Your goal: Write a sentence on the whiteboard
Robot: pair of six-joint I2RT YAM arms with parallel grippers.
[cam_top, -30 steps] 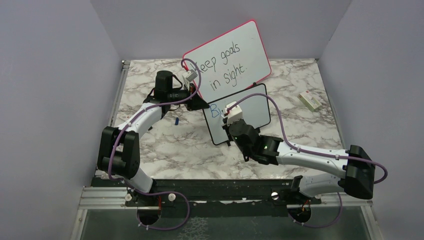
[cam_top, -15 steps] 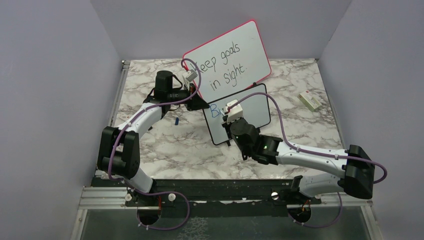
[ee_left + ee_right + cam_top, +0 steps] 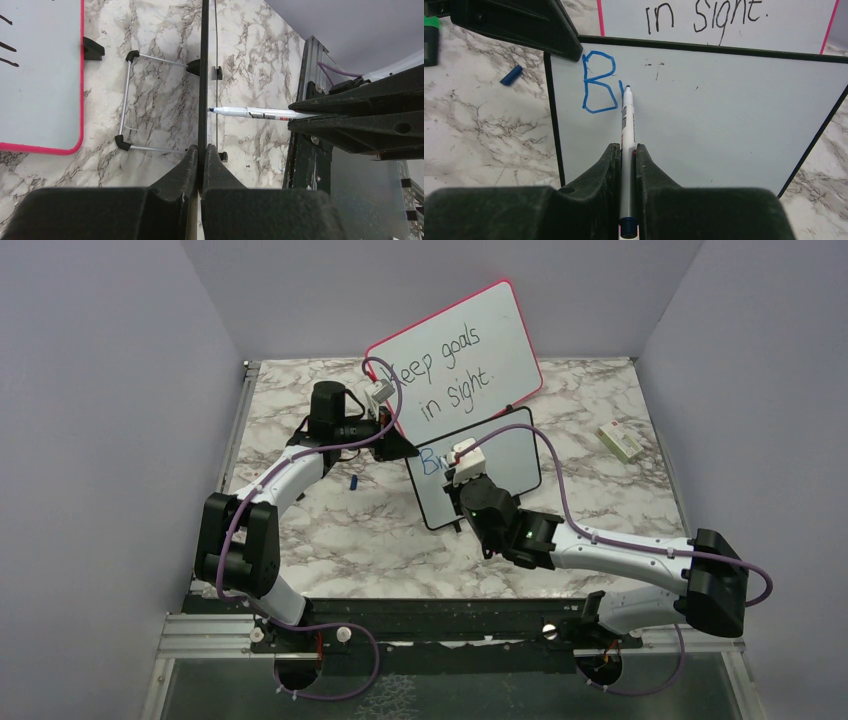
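Left gripper (image 3: 201, 150): my fingers are pinched tight on the thin black frame of the whiteboard (image 3: 204, 75). The left wrist view shows the board edge-on, running toward 12 o'clock from the grip. From above, this grip sits on the board's upper left corner, about 10 o'clock from its middle.

Right gripper (image 3: 627, 148): my fingers are clamped on the barrel of a marker (image 3: 627, 117). It points to 12 o'clock in the right wrist view. Its tip meets the white face just at 3 o'clock of a blue B.

Whiteboard position: it stands on small black feet near the middle of the marble table (image 3: 330, 530), between my two arms, with its face turned toward my right wrist.

The sentence (image 3: 600, 81): a blue B and a short blue stroke at the marker tip, up in the 10 o'clock part of the face. A few faint dark specks lie at 3 o'clock of the tip.

Surroundings:
- Pink-framed board (image 3: 455, 355) at 12 o'clock of the whiteboard, just behind it, with black handwriting reading "Keep goals in sight."
- Wire stand (image 3: 125, 105) with black tips on the table, between the two boards in the left wrist view.
- Blue cap (image 3: 352, 483) on the table at 9 o'clock of the whiteboard, near my left arm.
- White box (image 3: 620, 442) at 3 o'clock, well apart, near the table's right edge.
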